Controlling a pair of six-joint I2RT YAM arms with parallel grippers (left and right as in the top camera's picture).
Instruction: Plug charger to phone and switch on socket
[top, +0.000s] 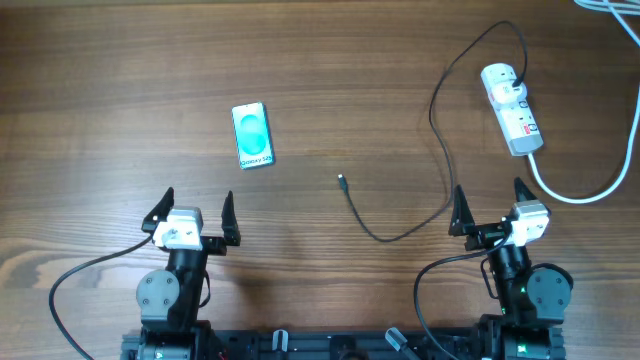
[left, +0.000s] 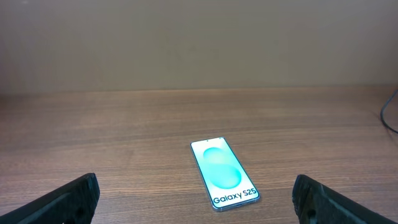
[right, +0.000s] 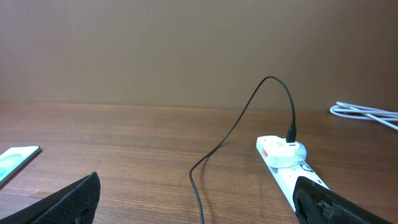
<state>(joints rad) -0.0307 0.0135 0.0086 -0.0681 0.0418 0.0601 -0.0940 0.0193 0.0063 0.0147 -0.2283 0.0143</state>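
The phone (top: 252, 135) lies flat on the wooden table with its teal screen up; it also shows in the left wrist view (left: 224, 174) and at the left edge of the right wrist view (right: 15, 160). The charger cable (top: 440, 150) runs from its white plug (top: 506, 90), seated in the socket (top: 512, 110), down to a free metal tip (top: 341, 181) on the table. In the right wrist view the cable (right: 239, 121) arcs to the plug (right: 283, 151) on the socket (right: 295, 177). My left gripper (top: 195, 215) is open and empty, near the phone. My right gripper (top: 492, 210) is open and empty.
The socket's thick white cord (top: 590, 190) loops off the table's right edge, and white cord (right: 364, 114) lies at the far right. The arm bases and black robot cables (top: 90, 270) sit along the front edge.
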